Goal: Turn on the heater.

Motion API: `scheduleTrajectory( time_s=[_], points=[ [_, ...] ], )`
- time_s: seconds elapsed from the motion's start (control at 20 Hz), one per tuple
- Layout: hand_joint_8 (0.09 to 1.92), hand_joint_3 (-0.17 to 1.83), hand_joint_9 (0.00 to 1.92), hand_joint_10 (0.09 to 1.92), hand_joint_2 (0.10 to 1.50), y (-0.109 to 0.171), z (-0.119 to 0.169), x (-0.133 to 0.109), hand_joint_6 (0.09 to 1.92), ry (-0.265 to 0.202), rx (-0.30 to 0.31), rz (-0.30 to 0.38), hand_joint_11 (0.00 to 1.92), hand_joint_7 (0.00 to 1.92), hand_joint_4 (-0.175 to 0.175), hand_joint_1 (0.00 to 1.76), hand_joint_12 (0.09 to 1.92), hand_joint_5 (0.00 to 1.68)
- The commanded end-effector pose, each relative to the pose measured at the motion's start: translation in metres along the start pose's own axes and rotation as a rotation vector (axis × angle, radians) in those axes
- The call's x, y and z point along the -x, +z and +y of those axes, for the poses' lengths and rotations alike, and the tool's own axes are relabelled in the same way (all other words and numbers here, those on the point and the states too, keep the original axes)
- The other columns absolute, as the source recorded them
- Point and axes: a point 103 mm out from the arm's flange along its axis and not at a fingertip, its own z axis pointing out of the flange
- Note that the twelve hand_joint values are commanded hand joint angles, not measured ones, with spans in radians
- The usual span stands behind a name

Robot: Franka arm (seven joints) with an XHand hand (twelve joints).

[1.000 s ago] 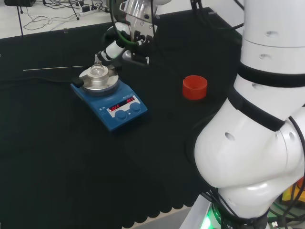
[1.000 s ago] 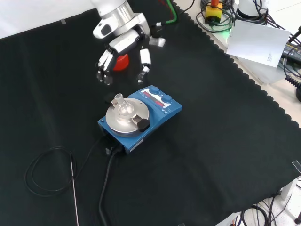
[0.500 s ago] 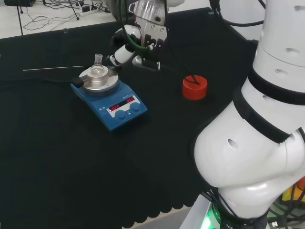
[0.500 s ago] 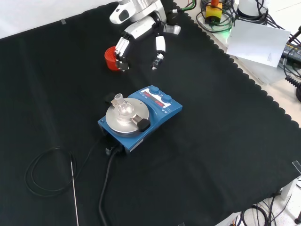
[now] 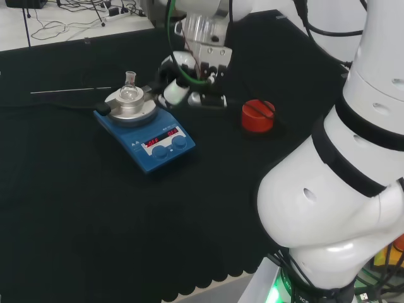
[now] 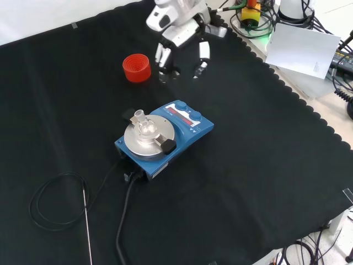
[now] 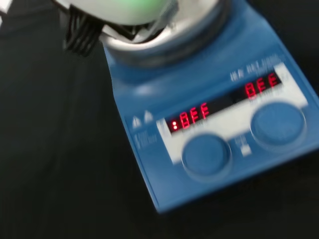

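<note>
— Where were we working that day?

— In a robotics lab, we thought. A black cloth covered the bench, and on it stood a blue heater with a small glass flask on its plate.

— And around it?

— We saw loose cables past the cloth's edge, and the white arm itself.

Head view: blue heater sits on black cloth left of centre, w/ 2 round knobs and red lit displays on its front panel. Small clear flask stands upright on the round metal plate. Hand hangs at heater's 2 o'clock, just beside the plate, fingers relaxed, not touching. Red ribbed ring lies at heater's 3 o'clock, well apart.
</note>
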Motion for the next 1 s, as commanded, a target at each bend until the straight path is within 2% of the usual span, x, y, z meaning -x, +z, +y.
scheduleTrajectory(
  time_s=[0.05, 0.2, 0.3, 0.4, 0.5, 0.6, 0.75, 1.0],
  points=[
    [0.98, 0.7, 1.27, 0.76, 0.64, 0.019, -0.023, 0.008, 0.58, 0.018, -0.076, -0.066, 0.89, 1.05, -0.063, 1.05, 1.12, 0.47],
    [1.18, 0.69, 1.44, 0.97, 0.66, 0.031, -0.024, 0.008, 0.62, 0.018, -0.127, -0.093, 1.25, 1.24, -0.092, 1.12, 0.9, 0.48],
    [1.3, 0.69, 1.5, 1.12, 0.68, 0.039, -0.023, 0.008, 0.64, 0.022, -0.167, -0.114, 1.38, 1.31, -0.102, 1.15, 0.84, 0.48],
    [1.4, 0.71, 1.55, 1.26, 0.72, 0.047, -0.021, 0.01, 0.69, 0.029, -0.212, -0.093, 1.36, 1.37, -0.105, 1.22, 0.87, 0.51],
    [1.47, 0.77, 1.59, 1.34, 0.74, 0.053, -0.019, 0.01, 0.75, 0.03, -0.271, -0.133, 1.28, 1.42, -0.102, 1.31, 1.01, 0.52],
    [1.52, 0.82, 1.61, 1.39, 0.73, 0.06, -0.017, 0.011, 0.8, 0.038, -0.329, -0.146, 1.23, 1.44, -0.092, 1.35, 1.11, 0.48],
    [1.56, 0.88, 1.62, 1.44, 0.72, 0.068, -0.018, 0.014, 0.85, 0.044, -0.361, -0.164, 1.19, 1.46, -0.077, 1.38, 1.19, 0.4],
    [1.59, 0.95, 1.63, 1.48, 0.7, 0.079, -0.021, 0.016, 0.8, 0.045, -0.392, -0.185, 1.18, 1.47, -0.051, 1.39, 1.25, 0.28]
  ],
)
